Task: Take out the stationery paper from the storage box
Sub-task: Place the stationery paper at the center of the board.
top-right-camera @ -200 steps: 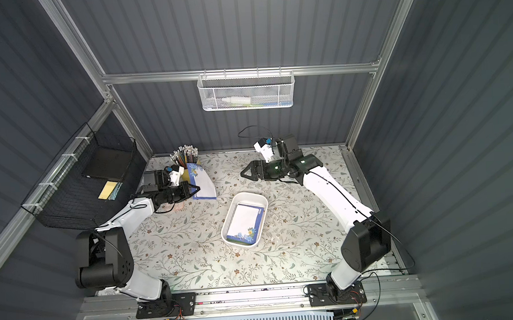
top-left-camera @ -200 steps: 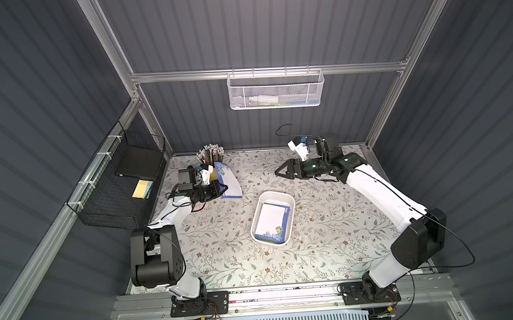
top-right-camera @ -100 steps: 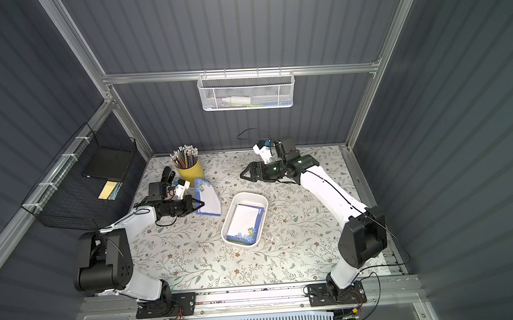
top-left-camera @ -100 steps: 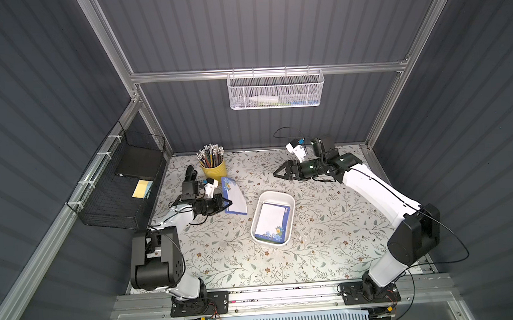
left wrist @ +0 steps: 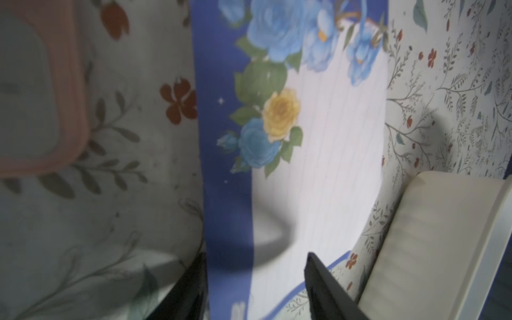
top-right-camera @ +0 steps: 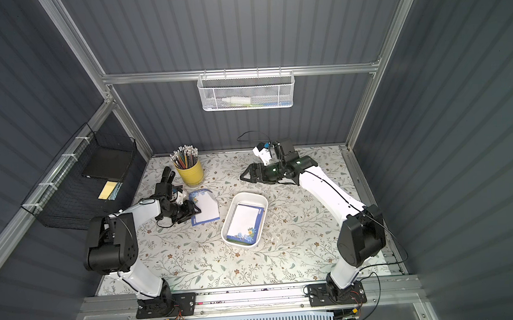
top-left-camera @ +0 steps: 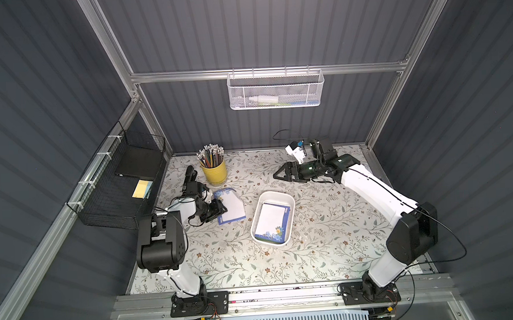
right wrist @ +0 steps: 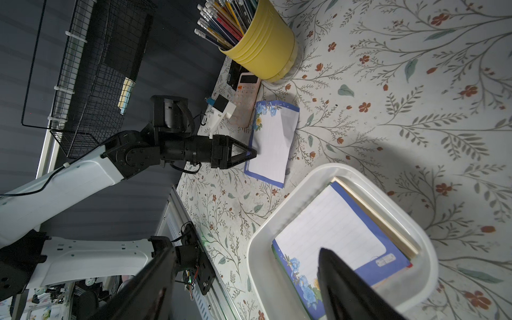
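Observation:
The white storage box [top-left-camera: 278,193] [top-right-camera: 251,194] [right wrist: 279,219] lies mid-table and holds a stack of stationery paper [top-left-camera: 271,222] [top-right-camera: 246,223] [right wrist: 332,230], a blue-bordered floral sheet on top. Another blue-bordered sheet [top-left-camera: 233,207] [top-right-camera: 207,209] [left wrist: 318,166] [right wrist: 273,144] lies left of the box, slightly curled. My left gripper [top-left-camera: 221,209] [top-right-camera: 197,211] [left wrist: 255,266] [right wrist: 250,153] sits low at that sheet's left edge, its jaws apart with the sheet passing between them. Behind the box my right gripper [top-left-camera: 275,176] [top-right-camera: 241,177] [right wrist: 246,249] hovers open and empty.
A yellow cup of pencils [top-left-camera: 214,171] [right wrist: 266,47] stands at the back left, with a calculator [right wrist: 246,91] beside it near the left wrist. A black wire basket [top-left-camera: 122,184] holding a yellow pad [top-left-camera: 142,188] hangs on the left wall. A white mesh basket [top-left-camera: 276,90] hangs on the back wall.
My left gripper came forward and down from beside the pencil cup with the sheet, laid it on the table, and its jaws opened. The right arm barely shifted.

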Robot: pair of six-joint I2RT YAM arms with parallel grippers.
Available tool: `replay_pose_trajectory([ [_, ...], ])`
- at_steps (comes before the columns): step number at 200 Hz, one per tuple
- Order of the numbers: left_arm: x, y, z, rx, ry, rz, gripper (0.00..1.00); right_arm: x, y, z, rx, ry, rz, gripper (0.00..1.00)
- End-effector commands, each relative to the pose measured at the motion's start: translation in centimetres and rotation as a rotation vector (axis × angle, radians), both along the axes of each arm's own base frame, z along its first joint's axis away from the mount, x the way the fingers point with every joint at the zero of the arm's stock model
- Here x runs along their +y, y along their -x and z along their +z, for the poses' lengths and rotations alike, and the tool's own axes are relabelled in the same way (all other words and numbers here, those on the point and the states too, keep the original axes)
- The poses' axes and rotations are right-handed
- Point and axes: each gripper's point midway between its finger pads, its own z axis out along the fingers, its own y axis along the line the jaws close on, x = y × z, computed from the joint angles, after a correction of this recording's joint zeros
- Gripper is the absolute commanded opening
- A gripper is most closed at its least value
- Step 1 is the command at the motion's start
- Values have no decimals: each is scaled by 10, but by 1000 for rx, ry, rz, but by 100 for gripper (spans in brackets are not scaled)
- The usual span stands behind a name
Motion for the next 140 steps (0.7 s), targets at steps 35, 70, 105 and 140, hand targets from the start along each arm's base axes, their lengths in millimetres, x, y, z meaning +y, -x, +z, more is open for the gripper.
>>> replay_pose_trajectory([
  [35,60,8,27,59,-331,166,99,3,1,-11,0,33,0,84],
  [70,67,-32,163,-347,-319,276,99,9,3,-70,-43,400,1,84],
  [105,31,-21,268,-732,-99,215,99,10,16,-124,4,636,49,83],
  [140,18,-10,278,-788,-30,172,99,-3,24,-163,42,794,49,83],
])
